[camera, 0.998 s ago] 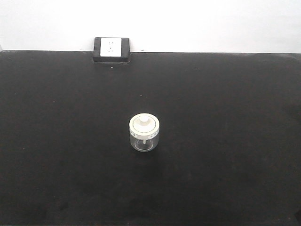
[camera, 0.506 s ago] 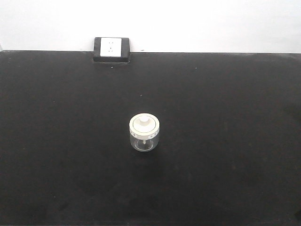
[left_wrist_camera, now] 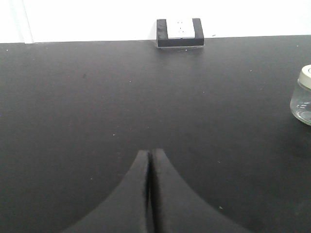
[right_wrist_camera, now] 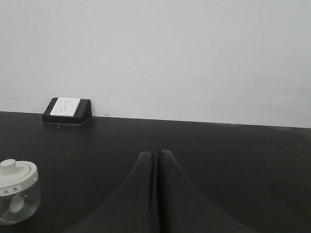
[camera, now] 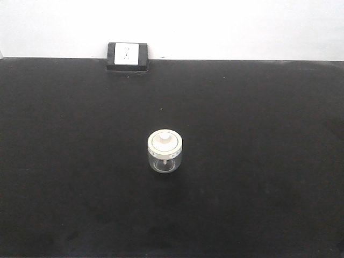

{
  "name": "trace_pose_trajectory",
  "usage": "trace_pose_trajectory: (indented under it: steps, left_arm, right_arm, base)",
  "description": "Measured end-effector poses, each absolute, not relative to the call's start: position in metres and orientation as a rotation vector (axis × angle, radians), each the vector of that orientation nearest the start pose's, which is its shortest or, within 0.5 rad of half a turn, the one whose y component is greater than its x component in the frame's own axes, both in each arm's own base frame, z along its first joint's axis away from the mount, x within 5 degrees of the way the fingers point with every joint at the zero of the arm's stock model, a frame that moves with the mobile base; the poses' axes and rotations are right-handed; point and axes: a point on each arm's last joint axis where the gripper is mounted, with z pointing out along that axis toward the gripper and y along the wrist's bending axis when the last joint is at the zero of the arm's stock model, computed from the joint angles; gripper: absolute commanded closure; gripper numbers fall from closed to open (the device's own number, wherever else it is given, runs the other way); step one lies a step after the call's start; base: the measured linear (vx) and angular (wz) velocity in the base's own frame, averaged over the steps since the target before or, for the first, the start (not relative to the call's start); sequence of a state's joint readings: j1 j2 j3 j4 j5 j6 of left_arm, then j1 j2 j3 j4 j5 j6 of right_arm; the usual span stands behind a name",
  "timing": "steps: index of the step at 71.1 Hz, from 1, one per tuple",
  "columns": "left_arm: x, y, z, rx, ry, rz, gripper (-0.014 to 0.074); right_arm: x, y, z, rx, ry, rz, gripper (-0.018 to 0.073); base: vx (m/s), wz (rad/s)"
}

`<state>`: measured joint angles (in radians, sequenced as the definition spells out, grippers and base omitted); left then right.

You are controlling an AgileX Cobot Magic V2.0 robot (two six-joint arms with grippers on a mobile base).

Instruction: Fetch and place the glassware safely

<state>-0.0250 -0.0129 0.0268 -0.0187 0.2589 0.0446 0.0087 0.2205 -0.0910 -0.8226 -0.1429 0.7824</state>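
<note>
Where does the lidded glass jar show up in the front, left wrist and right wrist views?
Front view: lidded glass jar at table centre.
Left wrist view: cut off at the right edge.
Right wrist view: bottom-left corner.
Shared landmark: the power socket box at the table's far edge.
</note>
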Motion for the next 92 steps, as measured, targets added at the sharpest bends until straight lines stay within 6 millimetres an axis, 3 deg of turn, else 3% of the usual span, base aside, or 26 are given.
trace_pose_trajectory:
  steps: [18,31,48,62,92]
  left_arm:
    - [0.055,-0.002,0.181,0.049,1.756,-0.003,0.0603]
    - [0.055,-0.002,0.181,0.049,1.756,-0.003,0.0603]
    - [0.055,-0.002,0.181,0.049,1.756,-0.003,0.0603]
    - [0.055,-0.002,0.181,0.049,1.756,-0.003,0.0603]
    - [0.055,-0.002,0.182,0.049,1.750,-0.003,0.0603]
  right_arm:
    - [0.075,0.008,0.239,-0.040,1.510,0.100,0.0564]
    - [0.075,0.001,0.231,0.059,1.603,0.074,0.0564]
    - [0.073,0.001,0.213,-0.017,1.736,0.007,0.0564]
    - [0.062,0.001,0.190,-0.010,1.713,0.019,0.0564]
    - [0.057,0.002,0.190,-0.011,1.665,0.021,0.0564]
  base:
    - [0.00,0.00]
    - [0.00,0.00]
    - [0.00,0.00]
    - [0.00,0.00]
    - [0.00,0.00]
